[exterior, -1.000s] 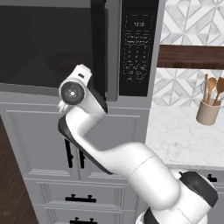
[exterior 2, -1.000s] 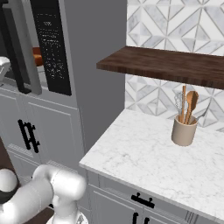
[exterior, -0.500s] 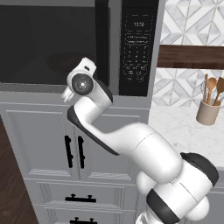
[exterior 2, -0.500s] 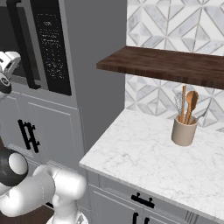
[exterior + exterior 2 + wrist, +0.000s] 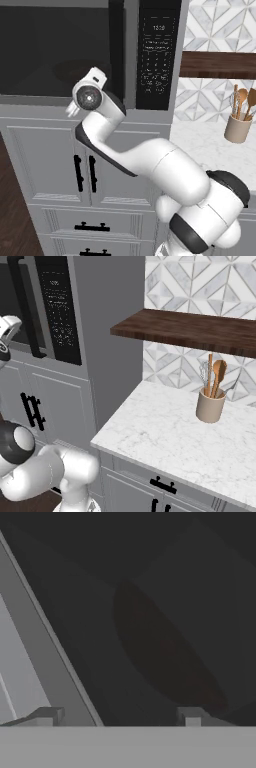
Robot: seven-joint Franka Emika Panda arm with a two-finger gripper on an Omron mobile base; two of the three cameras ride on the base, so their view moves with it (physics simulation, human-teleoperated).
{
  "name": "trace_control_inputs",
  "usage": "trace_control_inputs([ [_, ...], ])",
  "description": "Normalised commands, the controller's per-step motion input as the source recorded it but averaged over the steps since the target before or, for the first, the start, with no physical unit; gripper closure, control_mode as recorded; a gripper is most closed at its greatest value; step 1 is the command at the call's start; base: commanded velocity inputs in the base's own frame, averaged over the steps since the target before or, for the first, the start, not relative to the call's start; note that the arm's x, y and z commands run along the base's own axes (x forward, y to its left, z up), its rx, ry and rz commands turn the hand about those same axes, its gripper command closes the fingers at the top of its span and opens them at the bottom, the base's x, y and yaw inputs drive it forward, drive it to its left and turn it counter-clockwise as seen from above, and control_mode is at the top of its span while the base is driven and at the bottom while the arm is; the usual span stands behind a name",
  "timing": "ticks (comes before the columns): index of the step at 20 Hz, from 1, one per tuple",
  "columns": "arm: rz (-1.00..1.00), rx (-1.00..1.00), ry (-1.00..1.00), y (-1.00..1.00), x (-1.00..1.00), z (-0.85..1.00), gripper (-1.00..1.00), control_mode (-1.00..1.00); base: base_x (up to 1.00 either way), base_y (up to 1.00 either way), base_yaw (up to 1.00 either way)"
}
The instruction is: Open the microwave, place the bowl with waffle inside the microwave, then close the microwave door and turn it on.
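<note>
My claw (image 5: 117,717) spread, empty, just short of microwave door (image 5: 55,47); bowl (image 5: 167,652) dim behind tinted glass just ahead; door looks shut, so I judge closing done; control panel (image 5: 159,55) off to claw's side; next: reach over, press start.

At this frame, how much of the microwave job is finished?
Nearly all. The microwave door looks shut, and a dim reddish round shape, probably the bowl, shows behind its tinted window. In hand: nothing; the gripper, fingers apart, faces the door's lower edge. Left: pressing a button on the control panel to turn it on. The waffle cannot be made out.
</note>
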Motion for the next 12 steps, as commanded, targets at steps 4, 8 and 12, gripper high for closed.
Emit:
trace_control_inputs([
  [4, 0.00, 0.00, 0.00, 0.54, 0.00, 0.00, -1.00, -1.00, 0.00, 0.00, 0.00],
  [8, 0.00, 0.00, 0.00, 0.20, -0.31, 0.01, -1.00, -1.00, 0.00, 0.00, 0.00],
  [12, 0.00, 0.00, -0.05, 0.00, -0.94, 0.06, -1.00, -1.00, 0.00, 0.00, 0.00],
])
